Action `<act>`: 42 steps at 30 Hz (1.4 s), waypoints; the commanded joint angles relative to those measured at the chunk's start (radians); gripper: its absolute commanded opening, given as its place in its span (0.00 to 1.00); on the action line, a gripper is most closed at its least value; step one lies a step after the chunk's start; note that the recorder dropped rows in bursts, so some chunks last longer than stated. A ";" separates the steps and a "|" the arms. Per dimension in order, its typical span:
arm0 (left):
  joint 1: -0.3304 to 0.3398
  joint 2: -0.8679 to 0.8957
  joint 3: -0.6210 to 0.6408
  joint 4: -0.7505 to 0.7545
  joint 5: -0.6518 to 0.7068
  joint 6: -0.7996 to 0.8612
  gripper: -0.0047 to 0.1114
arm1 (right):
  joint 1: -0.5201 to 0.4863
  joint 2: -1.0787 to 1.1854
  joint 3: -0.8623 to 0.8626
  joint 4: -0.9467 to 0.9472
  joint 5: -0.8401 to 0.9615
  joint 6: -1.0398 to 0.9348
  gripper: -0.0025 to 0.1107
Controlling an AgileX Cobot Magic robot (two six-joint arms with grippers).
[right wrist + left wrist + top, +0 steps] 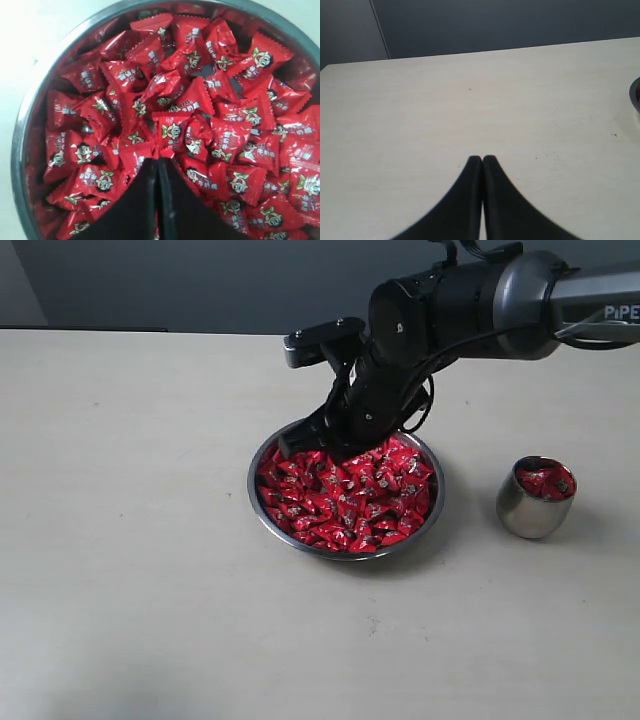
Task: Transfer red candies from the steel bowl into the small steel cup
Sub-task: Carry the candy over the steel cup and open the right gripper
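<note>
Red candies (172, 132) — shiny, crinkled wrappers

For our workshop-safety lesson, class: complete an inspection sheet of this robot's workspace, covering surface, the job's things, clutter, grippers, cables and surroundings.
Surface: pale table, a few faint specks.
Job's things: steel bowl heaped with red candies; small steel cup apart, to its right in the exterior view, some red candies inside.
Clutter: nothing seen.
Grippers: right gripper shut, tips above the bowl's candies; left gripper shut, over bare table.
Cables: black cable looped at the right arm's wrist.
Surroundings: dark grey wall behind the table.
</note>
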 commanded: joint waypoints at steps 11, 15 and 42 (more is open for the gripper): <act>0.000 -0.005 0.002 0.001 -0.008 -0.002 0.04 | -0.053 -0.188 0.102 -0.106 -0.005 0.078 0.01; 0.000 -0.005 0.002 0.001 -0.008 -0.002 0.04 | -0.142 -0.293 0.202 -0.106 -0.007 0.078 0.01; 0.000 -0.005 0.002 0.001 -0.008 -0.002 0.04 | -0.422 -0.366 0.367 -0.201 -0.035 0.104 0.01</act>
